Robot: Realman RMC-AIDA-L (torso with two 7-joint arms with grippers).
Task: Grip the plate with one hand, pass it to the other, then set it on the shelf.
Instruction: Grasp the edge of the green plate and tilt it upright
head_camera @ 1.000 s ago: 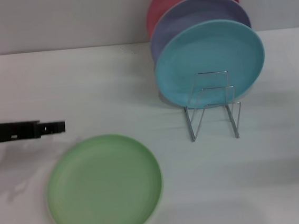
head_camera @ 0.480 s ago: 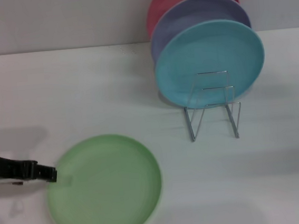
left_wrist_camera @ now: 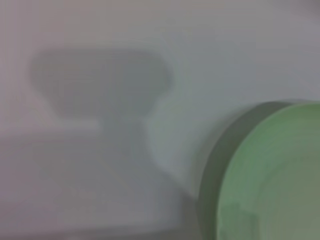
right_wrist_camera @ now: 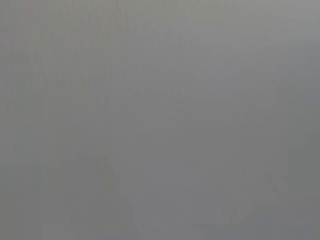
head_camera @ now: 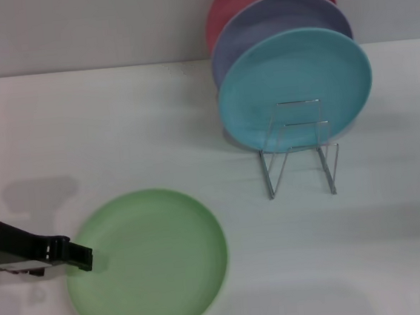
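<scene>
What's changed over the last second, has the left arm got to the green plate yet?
The left gripper has dropped from beyond the green plate to its left rim, tip now overlapping the edge. No grasp or lift is visible. The plate, the wire rack and its three plates stayed put. The right gripper is out of view.

The plate (head_camera: 147, 264) lies flat on the table (head_camera: 102, 123), left of and before the shelf (head_camera: 299, 152).

Green plate (left_wrist_camera: 272, 175) edge on white table (left_wrist_camera: 100, 190), w/ blurry shadow (left_wrist_camera: 102, 82) nearby.
</scene>
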